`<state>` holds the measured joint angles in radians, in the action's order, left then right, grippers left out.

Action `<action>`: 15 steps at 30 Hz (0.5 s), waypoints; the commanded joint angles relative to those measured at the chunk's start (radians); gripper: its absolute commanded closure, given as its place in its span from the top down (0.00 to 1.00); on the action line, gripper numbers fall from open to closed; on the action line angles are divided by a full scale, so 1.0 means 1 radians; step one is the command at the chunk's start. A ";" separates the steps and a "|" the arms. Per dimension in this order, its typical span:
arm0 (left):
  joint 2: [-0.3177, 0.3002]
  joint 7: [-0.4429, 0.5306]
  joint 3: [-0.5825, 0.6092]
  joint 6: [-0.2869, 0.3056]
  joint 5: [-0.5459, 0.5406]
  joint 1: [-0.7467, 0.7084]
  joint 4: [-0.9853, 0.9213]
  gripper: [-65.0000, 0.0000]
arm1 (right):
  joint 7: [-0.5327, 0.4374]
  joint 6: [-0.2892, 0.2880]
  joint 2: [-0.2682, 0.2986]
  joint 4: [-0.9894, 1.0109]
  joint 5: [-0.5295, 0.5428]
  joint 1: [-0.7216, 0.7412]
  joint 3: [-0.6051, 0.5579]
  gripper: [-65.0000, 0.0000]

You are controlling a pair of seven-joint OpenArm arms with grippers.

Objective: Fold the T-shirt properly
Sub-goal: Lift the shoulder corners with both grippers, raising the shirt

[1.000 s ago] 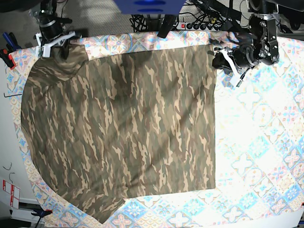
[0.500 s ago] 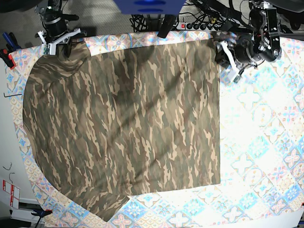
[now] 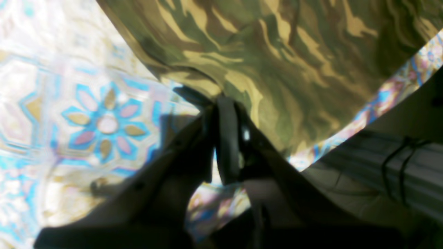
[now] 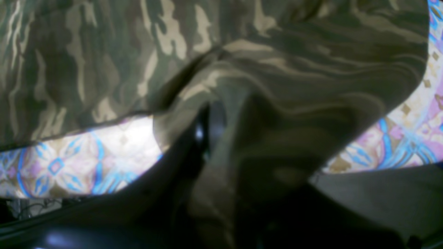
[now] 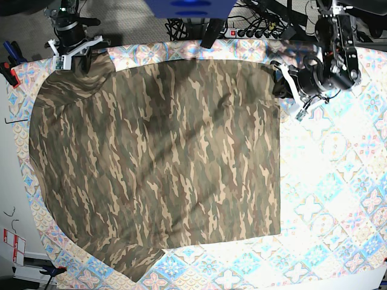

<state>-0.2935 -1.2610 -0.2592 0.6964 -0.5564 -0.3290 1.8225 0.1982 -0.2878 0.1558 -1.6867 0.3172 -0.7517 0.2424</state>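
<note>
The camouflage T-shirt (image 5: 157,163) lies spread flat over the patterned tablecloth (image 5: 326,199), with small wrinkles near its far right corner. My left gripper (image 5: 280,83), on the right in the base view, is shut on that corner; the left wrist view shows the fingertips (image 3: 225,114) pinching the shirt's edge (image 3: 277,62). My right gripper (image 5: 84,55), at the far left, is shut on the shirt's far left corner; in the right wrist view cloth (image 4: 277,86) drapes over the fingers (image 4: 207,128).
The blue-and-pink tablecloth shows to the right of and in front of the shirt. Cables and a power strip (image 5: 254,29) lie behind the table's far edge. Clamps (image 5: 9,63) stick out at the left edge.
The shirt has slid right and spread wider. My left gripper lifted a little with its corner, wrinkling the cloth there. My right gripper shifted slightly right.
</note>
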 commanded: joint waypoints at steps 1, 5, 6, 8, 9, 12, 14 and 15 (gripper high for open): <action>-0.009 0.002 -0.010 0.002 -0.012 0.017 0.016 0.02 | -0.029 -0.003 0.015 -0.028 0.000 -0.007 0.012 0.01; 0.021 -0.029 -0.082 0.002 -0.009 0.052 0.015 0.02 | -0.029 -0.003 0.008 -0.052 -0.105 -0.007 0.056 0.01; 0.021 -0.044 -0.096 0.002 -0.009 0.066 0.013 0.02 | -0.024 -0.003 0.006 -0.059 -0.132 -0.004 0.064 0.01; 0.024 -0.076 -0.110 0.002 -0.009 0.092 -0.002 0.02 | -0.021 -0.003 -0.002 -0.063 -0.161 0.021 0.070 0.01; 0.024 -0.079 -0.108 0.002 -0.009 0.106 -0.011 0.02 | -0.021 -0.003 -0.008 -0.063 -0.163 0.033 0.071 0.01; 0.024 -0.084 -0.102 0.002 -0.009 0.143 -0.048 0.02 | -0.003 -0.003 -0.008 -0.063 -0.163 0.074 0.071 0.01; 0.026 -0.084 -0.102 0.002 -0.009 0.161 -0.069 0.02 | 0.047 -0.003 -0.006 -0.063 -0.163 0.094 0.071 0.01; 0.026 -0.084 -0.102 0.002 -0.009 0.164 -0.074 0.02 | 0.060 -0.003 -0.006 -0.063 -0.165 0.102 0.071 0.01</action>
<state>-0.2592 -1.3544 -0.3569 0.6964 -0.5529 -0.1749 1.7329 0.2836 -0.2916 0.1398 -1.7351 0.1474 -0.6415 0.3058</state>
